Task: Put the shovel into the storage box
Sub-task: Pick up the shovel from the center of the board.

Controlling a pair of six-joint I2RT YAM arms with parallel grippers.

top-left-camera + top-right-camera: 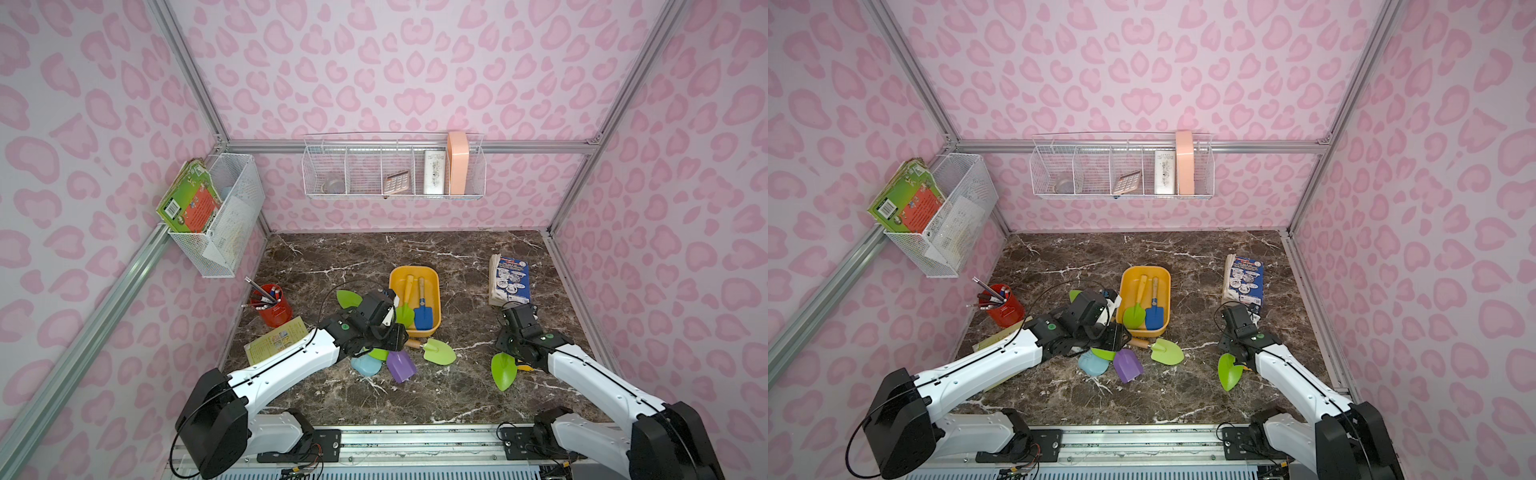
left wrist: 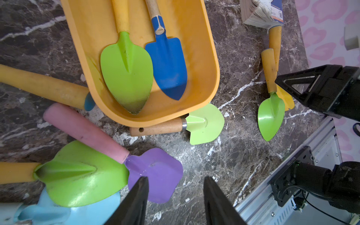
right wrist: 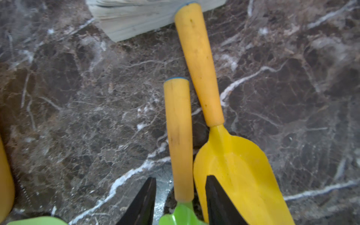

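Lying in storage box (image 1: 434, 291), blue shovel (image 1: 423, 316)

Light-blue shovel (image 2: 93, 215) cut off; yellow shovel (image 3: 233, 165) blade tip cropped.

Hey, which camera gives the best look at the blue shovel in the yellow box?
The left wrist view: the blue shovel fills it close up, blade and lower handle sharp, lying beside a green shovel in the storage box. Both top views show it whole but small. The right wrist view misses it.
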